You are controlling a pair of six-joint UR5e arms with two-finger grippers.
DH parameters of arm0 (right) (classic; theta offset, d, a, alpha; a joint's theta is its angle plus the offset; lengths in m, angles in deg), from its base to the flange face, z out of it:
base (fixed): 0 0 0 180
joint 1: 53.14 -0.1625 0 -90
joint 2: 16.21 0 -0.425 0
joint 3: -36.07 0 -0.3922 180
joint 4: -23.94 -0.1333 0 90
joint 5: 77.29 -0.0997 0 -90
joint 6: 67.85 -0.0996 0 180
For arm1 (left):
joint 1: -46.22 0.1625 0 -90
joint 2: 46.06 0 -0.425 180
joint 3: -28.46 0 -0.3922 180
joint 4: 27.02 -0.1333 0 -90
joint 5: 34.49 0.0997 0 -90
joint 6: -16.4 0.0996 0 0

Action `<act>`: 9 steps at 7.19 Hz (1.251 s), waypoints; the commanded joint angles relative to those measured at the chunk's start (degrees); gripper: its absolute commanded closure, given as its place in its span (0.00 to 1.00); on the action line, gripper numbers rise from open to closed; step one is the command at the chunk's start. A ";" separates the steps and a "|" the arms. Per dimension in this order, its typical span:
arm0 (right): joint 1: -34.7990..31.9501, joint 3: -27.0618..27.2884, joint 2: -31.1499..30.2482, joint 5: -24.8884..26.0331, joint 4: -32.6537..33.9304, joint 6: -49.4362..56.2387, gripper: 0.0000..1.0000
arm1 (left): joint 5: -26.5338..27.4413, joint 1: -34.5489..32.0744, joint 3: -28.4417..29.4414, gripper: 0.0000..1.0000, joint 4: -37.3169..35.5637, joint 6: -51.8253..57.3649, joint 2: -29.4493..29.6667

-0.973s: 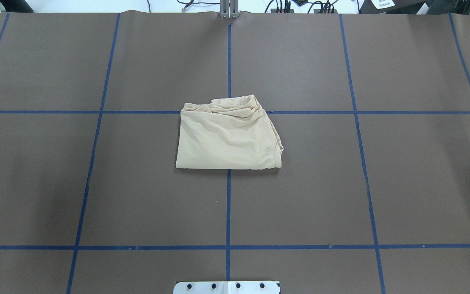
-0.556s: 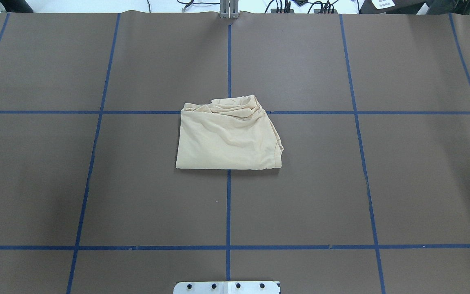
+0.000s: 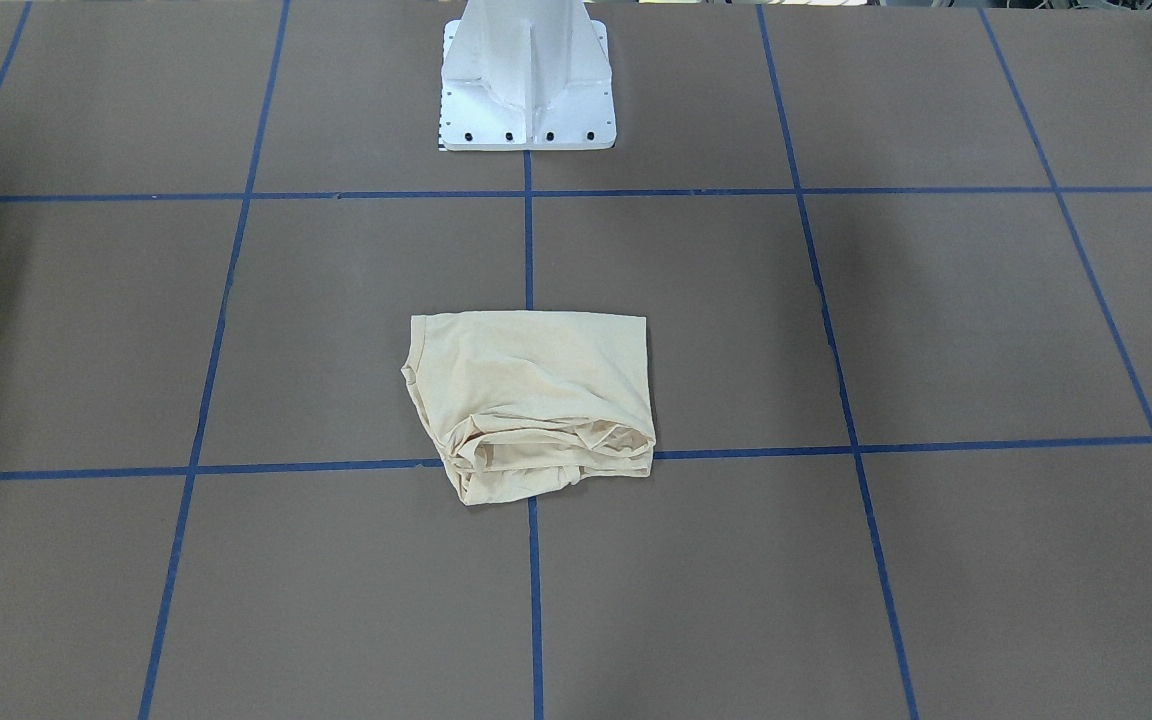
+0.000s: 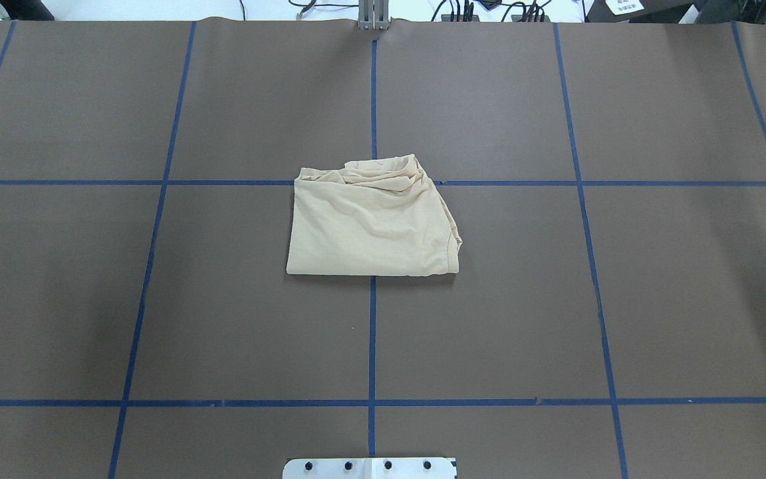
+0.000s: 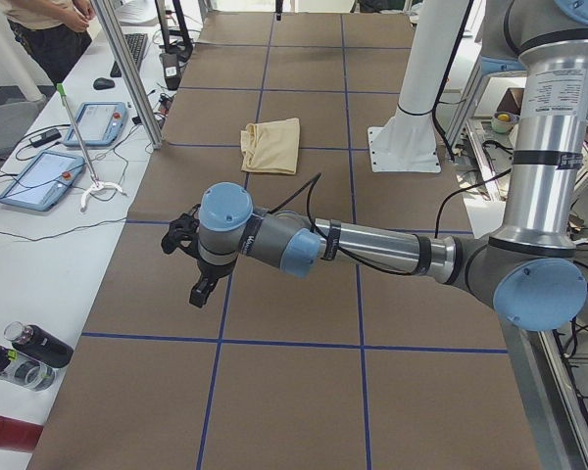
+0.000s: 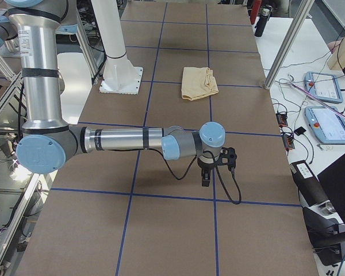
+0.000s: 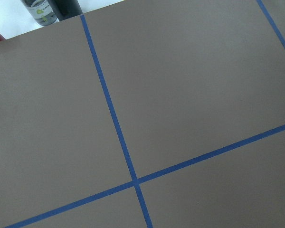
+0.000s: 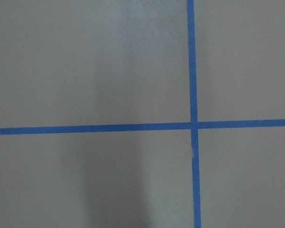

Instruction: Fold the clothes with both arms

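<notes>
The cream-yellow shirt (image 4: 370,226) lies folded into a small rectangle at the table's centre, with bunched layers along its far edge. It also shows in the front view (image 3: 536,395) and in both side views (image 5: 271,145) (image 6: 198,82). Its print and label are hidden. The left gripper (image 5: 201,291) hangs over bare table far from the shirt, toward the table's left end. The right gripper (image 6: 206,179) hangs over bare table toward the right end. Both show only in the side views, so I cannot tell if they are open or shut. Both wrist views show brown mat and blue tape lines, the left one also bottles and the white bench.
The white pedestal base (image 3: 526,90) stands at the robot's edge of the table. Bottles (image 5: 24,357) lie off the left end. Teach pendants (image 5: 39,176) (image 6: 328,123) and cables lie on the white side bench. A person (image 5: 49,29) stands at the far bench.
</notes>
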 commanded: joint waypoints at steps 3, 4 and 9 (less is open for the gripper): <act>-3.33 3.66 -0.33 -0.13 10.44 8.82 0.00 | -0.01 0.21 0.57 0.00 0.19 -0.35 -0.58; -3.25 3.92 -0.33 0.57 11.08 8.86 0.00 | 0.07 0.21 0.65 0.00 0.01 -0.44 -0.59; -3.07 3.75 -0.85 0.58 10.64 8.86 0.00 | 1.48 0.21 0.39 0.00 0.01 -0.70 -0.50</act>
